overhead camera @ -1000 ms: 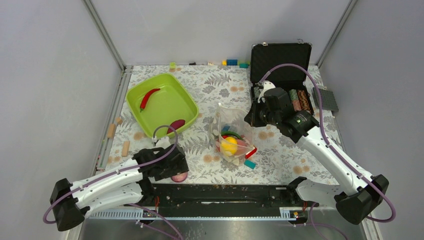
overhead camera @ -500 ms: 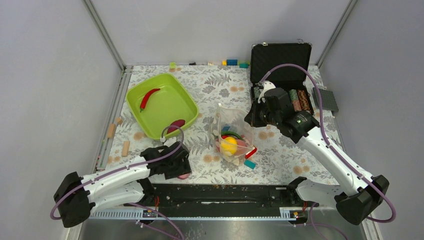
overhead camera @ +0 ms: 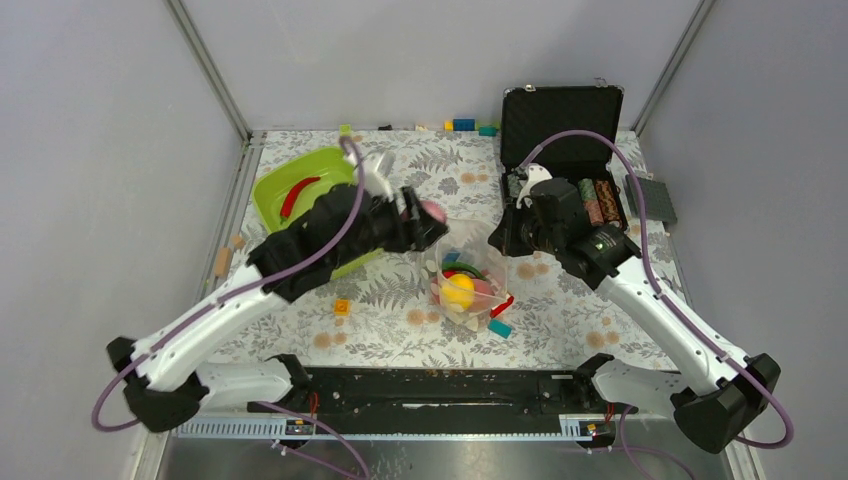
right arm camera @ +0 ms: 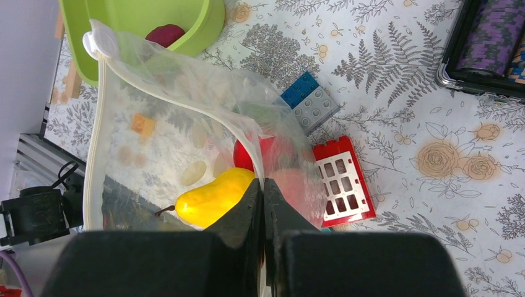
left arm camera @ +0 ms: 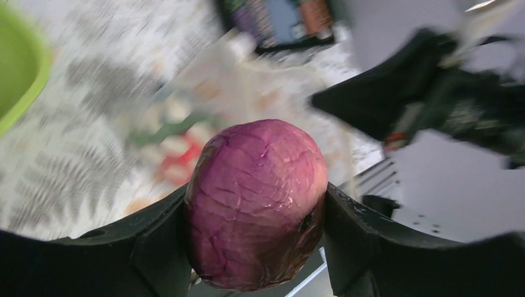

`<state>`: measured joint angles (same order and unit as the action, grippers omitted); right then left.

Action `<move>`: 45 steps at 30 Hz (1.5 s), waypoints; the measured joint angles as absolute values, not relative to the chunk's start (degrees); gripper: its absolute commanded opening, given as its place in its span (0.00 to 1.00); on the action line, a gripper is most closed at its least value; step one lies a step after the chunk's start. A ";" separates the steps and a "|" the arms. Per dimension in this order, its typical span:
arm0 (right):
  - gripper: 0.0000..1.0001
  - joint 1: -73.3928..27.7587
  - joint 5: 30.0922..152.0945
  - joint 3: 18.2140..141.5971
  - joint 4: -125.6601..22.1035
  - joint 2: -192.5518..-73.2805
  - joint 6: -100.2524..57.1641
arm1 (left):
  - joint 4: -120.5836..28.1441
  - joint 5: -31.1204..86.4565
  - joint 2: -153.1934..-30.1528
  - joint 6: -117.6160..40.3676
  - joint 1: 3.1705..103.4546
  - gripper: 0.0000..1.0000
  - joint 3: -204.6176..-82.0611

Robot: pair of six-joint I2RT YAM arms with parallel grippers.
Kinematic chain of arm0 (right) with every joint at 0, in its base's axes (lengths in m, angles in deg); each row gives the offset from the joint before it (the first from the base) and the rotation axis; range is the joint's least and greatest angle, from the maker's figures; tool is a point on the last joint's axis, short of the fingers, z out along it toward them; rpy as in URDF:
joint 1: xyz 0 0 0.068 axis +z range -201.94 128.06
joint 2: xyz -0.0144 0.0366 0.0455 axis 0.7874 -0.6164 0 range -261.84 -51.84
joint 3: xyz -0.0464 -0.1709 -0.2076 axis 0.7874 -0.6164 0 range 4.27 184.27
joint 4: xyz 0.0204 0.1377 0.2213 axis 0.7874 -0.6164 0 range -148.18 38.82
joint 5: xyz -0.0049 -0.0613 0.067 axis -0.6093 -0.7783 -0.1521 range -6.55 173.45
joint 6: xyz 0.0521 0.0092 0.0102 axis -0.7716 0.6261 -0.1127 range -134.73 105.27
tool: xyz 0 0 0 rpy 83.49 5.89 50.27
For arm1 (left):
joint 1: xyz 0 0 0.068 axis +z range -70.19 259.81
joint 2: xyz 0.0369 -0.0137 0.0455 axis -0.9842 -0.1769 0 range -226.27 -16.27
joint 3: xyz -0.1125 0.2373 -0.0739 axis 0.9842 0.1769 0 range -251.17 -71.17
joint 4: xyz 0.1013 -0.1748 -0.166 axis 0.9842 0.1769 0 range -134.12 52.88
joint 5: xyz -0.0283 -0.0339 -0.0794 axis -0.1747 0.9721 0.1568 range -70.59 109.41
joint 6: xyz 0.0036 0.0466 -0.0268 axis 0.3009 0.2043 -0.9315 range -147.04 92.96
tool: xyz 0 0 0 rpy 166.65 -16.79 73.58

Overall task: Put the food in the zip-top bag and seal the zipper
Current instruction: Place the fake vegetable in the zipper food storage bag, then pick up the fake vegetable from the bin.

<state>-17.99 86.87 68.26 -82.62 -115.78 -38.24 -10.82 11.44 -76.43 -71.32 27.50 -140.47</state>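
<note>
Left gripper (left arm camera: 255,213): my fingers clamp a purple onion (left arm camera: 257,179) from both sides and hold it in the air near the far left edge of the zip-top bag (overhead camera: 470,270), between the bag and the lime-green tub (overhead camera: 322,215). Right gripper (right arm camera: 263,193): my jaws are pressed together on the bag's right rim, so it stands open mid-table with the zipper (right arm camera: 98,130) unsealed and a yellow pear (right arm camera: 213,198) and red pieces inside. In the tub at far left lie a red chili (overhead camera: 297,195) and a dark red piece (right arm camera: 165,34), and a red building block (right arm camera: 343,179) lies just beside the bag.
</note>
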 measured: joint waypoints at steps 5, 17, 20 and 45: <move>0.01 -18.01 87.14 67.71 -82.56 -114.42 -38.06 | -14.73 18.02 -90.13 -65.04 27.48 0.51 -154.61; 0.04 -18.01 85.98 67.67 -82.60 -113.92 -37.38 | -8.11 22.54 -97.54 -58.55 27.48 0.99 -157.65; 0.04 -18.03 85.80 67.67 -82.60 -113.92 -37.10 | -6.45 19.16 -95.71 -57.50 28.04 0.99 -158.11; 0.04 -18.21 82.28 65.63 -81.86 -112.24 -34.87 | -22.82 8.82 -124.62 -38.33 78.82 0.99 -150.41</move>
<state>-18.21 82.28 65.63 -81.86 -112.24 -34.87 -22.82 8.82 -124.62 -38.33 78.82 -150.41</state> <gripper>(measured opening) 0.044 0.985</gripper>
